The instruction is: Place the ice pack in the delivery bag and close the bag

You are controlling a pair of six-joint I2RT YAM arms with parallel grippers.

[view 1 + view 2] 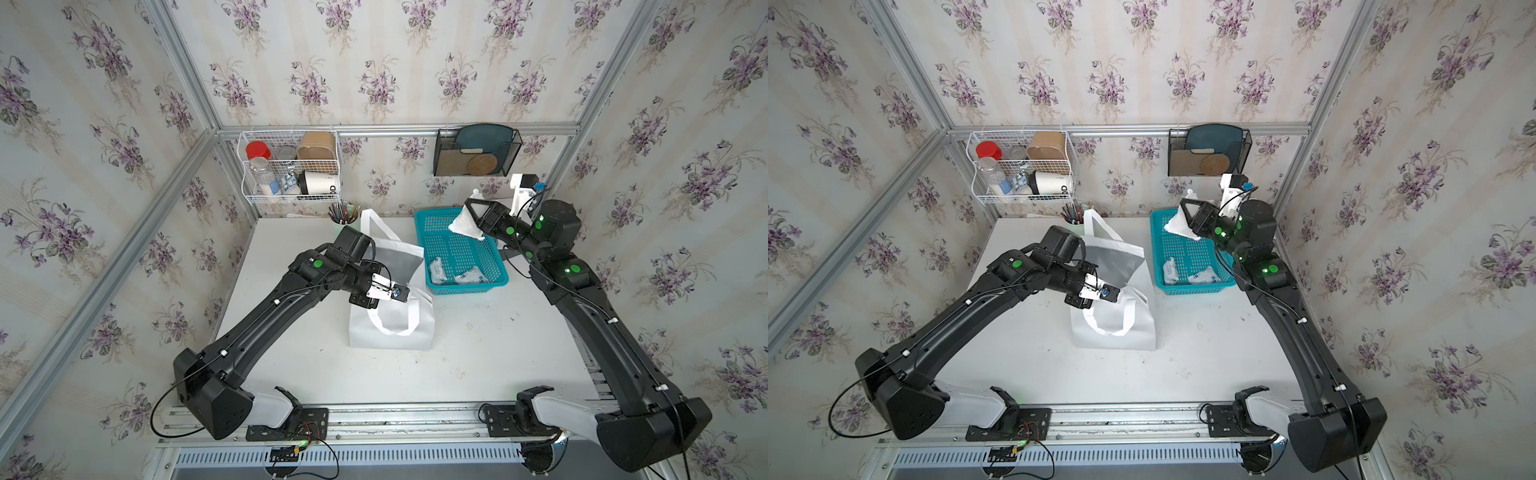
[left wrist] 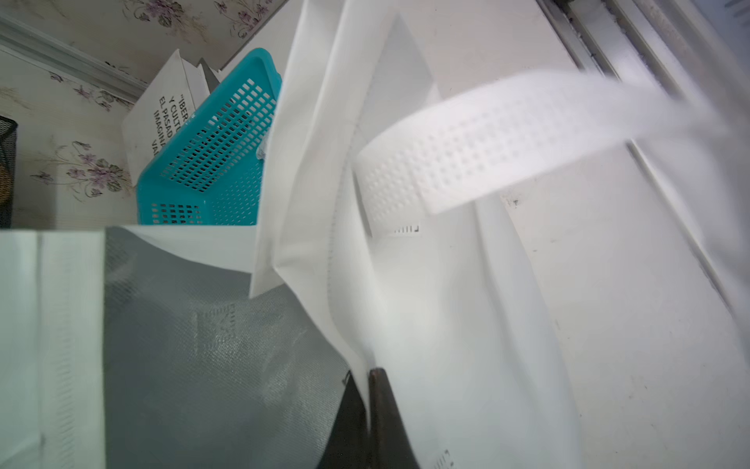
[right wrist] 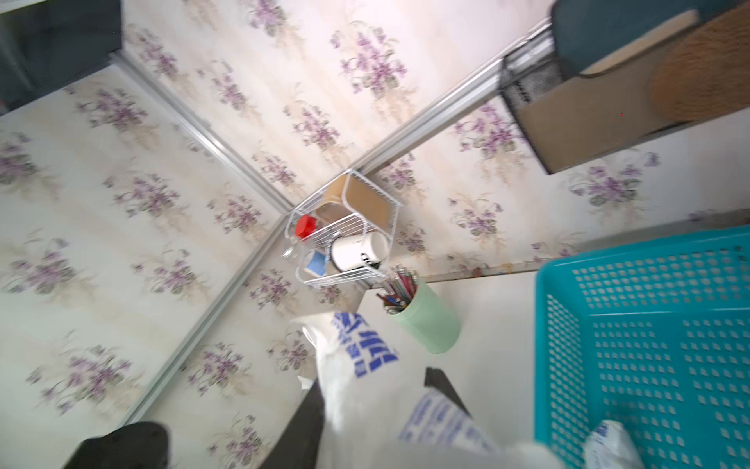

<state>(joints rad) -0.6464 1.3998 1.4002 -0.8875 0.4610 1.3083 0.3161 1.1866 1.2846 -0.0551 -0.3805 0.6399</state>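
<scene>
Above the basket: ice pack lifted, delivery bag held open.
The right end effector grips the ice pack; the left end effector pinches the delivery bag's rim, just beside the basket on the counter. Next, probably: carry it over the silver mouth, then release.

A robot test booth dressed as a home. Floral wallpaper lines aluminium framing; a wire rack holds kitchen jars.
</scene>
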